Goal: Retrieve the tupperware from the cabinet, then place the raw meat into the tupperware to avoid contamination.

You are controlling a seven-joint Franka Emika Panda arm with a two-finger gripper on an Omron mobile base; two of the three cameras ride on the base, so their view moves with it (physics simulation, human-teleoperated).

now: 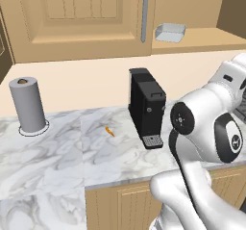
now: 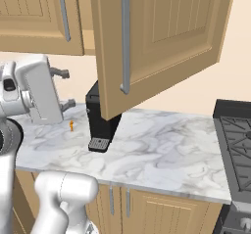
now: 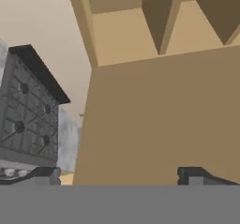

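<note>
The gripper point(image 2: 64, 88) holds nothing, its two dark fingers point(image 2: 59, 72) spread wide, pointing toward 3 o'clock in the right base view. Just below it at 5 o'clock lies the raw meat point(image 2: 71, 125) on the marble counter point(image 2: 162, 150), beside the black coffee machine point(image 2: 100, 125). In the left base view the raw meat point(image 1: 110, 131) runs from 10 to 4 o'clock. The tupperware point(image 1: 170, 32) sits on the open cabinet point(image 1: 211, 36) shelf at 1 o'clock, long axis roughly 8 to 2. A paper-towel roll point(image 1: 28, 104) stands at 9 o'clock.
</note>
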